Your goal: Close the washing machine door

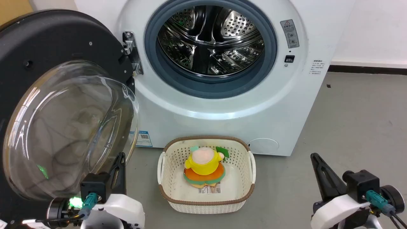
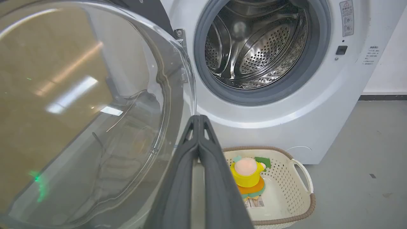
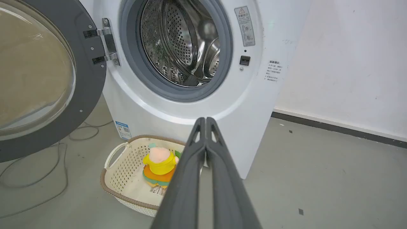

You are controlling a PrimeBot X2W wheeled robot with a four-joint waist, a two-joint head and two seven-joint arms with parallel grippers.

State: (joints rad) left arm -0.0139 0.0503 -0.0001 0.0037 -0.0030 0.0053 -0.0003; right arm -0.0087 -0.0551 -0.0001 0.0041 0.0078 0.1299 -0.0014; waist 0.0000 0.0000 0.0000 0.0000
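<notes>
Your left gripper [image 1: 120,156] has its two fingers pressed together on nothing, tips just beside the lower edge of the glass bowl of the washing machine door [image 1: 47,44] — whether they touch it, you can't tell. That door stands swung wide open on its hinge [image 1: 132,52] at the washing machine's [image 1: 222,108] left side, leaving the drum [image 1: 211,38] uncovered. Your right gripper [image 1: 315,157] — likewise closed and empty — hangs over the floor [image 1: 349,127], well to the door's right, past the basket [image 1: 206,207].
</notes>
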